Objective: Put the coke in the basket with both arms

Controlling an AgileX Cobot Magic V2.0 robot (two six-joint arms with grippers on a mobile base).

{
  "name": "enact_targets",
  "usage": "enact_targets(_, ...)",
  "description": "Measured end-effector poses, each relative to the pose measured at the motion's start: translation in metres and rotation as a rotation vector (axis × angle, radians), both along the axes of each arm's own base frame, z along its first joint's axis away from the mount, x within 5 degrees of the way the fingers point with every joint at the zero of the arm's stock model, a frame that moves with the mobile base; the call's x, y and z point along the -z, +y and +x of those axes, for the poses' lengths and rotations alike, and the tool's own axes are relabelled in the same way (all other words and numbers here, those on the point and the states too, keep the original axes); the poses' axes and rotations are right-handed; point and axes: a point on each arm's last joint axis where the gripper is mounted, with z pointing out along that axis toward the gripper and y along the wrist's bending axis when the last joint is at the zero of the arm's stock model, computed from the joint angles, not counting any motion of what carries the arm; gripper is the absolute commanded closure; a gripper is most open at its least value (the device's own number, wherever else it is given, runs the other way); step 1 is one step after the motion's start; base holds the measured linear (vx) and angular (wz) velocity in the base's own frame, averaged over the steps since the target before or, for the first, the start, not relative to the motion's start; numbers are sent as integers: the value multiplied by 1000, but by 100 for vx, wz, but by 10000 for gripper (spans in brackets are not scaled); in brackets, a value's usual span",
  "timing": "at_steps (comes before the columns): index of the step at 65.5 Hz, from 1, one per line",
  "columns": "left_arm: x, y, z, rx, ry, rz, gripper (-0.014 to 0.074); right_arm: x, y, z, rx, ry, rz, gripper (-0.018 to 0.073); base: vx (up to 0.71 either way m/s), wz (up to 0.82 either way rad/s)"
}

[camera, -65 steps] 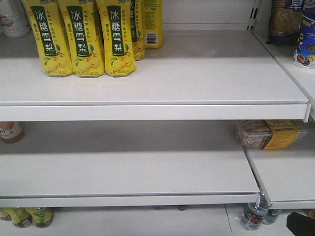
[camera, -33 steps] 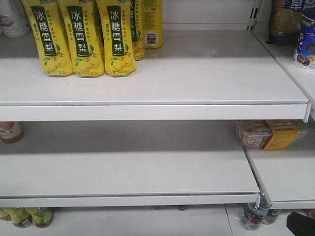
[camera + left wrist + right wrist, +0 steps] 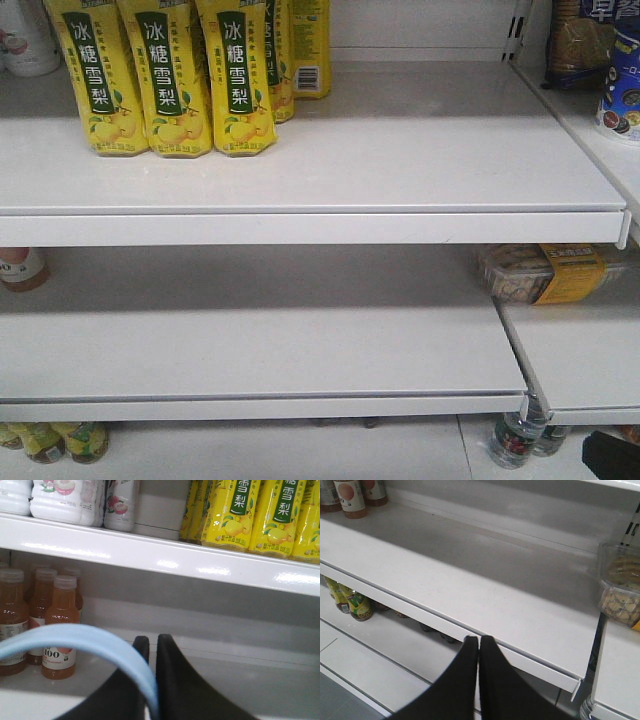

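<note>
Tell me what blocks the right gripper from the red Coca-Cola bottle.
That cannot be judged: no red Coca-Cola bottle shows in any view. The black right gripper, jaws together, faces the bare white metal shelf. The black left gripper pinches the light blue plastic basket handle.

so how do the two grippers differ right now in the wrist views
The left gripper is shut on the basket handle, a light blue band crossing its fingers; the right gripper is shut on nothing. The left faces orange juice bottles; the right faces a bare shelf. Both are black.
</note>
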Motion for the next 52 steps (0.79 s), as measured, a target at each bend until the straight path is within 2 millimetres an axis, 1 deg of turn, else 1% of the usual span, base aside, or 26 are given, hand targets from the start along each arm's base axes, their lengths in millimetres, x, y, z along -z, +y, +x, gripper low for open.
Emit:
enact_targets(22, 0, 0, 0, 0, 0, 0, 603, 2, 0, 0, 0, 3, -1, 564, 0, 0)
enact_targets(28, 0, 0, 0, 0, 0, 0, 603, 12, 0, 1, -1, 16, -29, 564, 0, 0)
enact_targets(35, 0, 0, 0, 0, 1, 0, 603, 35, -1, 3, 17, 45, -64, 564, 0, 0)
enact_targets(39, 0, 0, 0, 0, 1, 0, 603, 41, -3, 6, 65, 29, -37, 564, 0, 0)
enact_targets(44, 0, 0, 0, 0, 1, 0, 603, 43, -8, 9, 163, -19, 23, 564, 0, 0)
enact_targets(52, 0, 0, 0, 0, 1, 0, 603, 59, -19, 11, 342, -54, 110, 564, 0, 0)
